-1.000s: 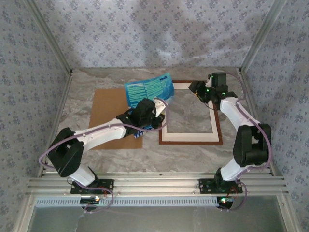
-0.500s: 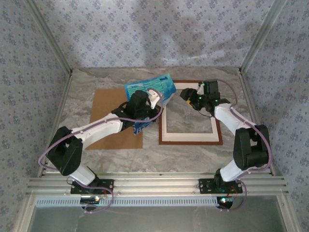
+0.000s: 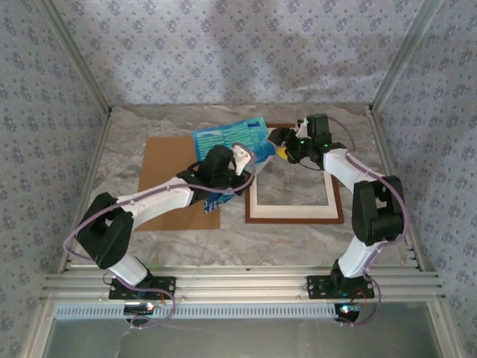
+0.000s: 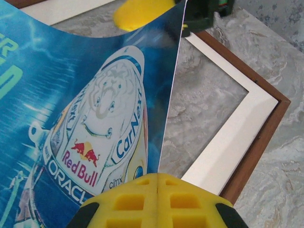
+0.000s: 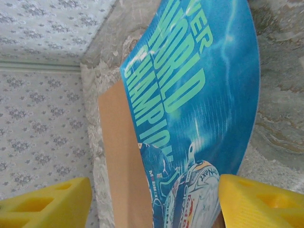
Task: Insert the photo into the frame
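Top view gives us the layout. The frame (image 3: 339, 200) lies flat on the counter (image 3: 223, 239), right of centre, w/ a cream mat (image 3: 294, 212) inside it. A brown board (image 3: 165, 173) lies flat toward the left edge. The photo (image 3: 227, 137) is up off the counter btwn them, nearer the far edge, curled, its right end over the frame's far-left corner. The left tool (image 3: 237, 161) meets it from the near side; the right tool (image 3: 277, 145) sits at its right end.

Left wrist cam adds the grip: yellow pads (image 4: 156, 202) pressed together on the photo's edge, helmet graphic w/ lettering facing us, and a frame corner on the marble below.

Right wrist cam: fingers (image 5: 259, 204) spread wide, the curved sheet btwn them. We can't tell if either touches it. The board shows behind.
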Action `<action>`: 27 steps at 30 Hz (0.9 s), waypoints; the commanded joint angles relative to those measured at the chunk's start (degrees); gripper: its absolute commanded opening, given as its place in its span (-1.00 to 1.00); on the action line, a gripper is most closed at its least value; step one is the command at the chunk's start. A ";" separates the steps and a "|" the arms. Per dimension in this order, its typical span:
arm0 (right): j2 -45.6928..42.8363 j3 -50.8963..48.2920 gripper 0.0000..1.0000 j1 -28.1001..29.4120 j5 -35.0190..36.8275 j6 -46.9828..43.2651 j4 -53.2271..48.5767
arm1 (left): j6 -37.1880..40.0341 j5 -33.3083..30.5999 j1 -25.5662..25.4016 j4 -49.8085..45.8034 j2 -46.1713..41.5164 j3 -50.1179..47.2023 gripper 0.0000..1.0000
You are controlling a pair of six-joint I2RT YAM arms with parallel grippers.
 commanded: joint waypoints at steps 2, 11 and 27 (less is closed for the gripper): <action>2.45 1.66 0.37 1.61 -4.71 0.71 -3.18 | 1.28 0.11 -0.59 0.02 0.59 -0.12 -1.00; -1.90 -4.19 0.46 -0.84 0.84 -5.14 -10.13 | 1.82 -0.16 -1.19 -0.55 0.76 -0.08 -1.00; 2.63 -3.45 0.26 0.18 -7.48 -2.16 -5.35 | 3.22 -1.93 -3.52 -2.33 2.13 0.38 -1.00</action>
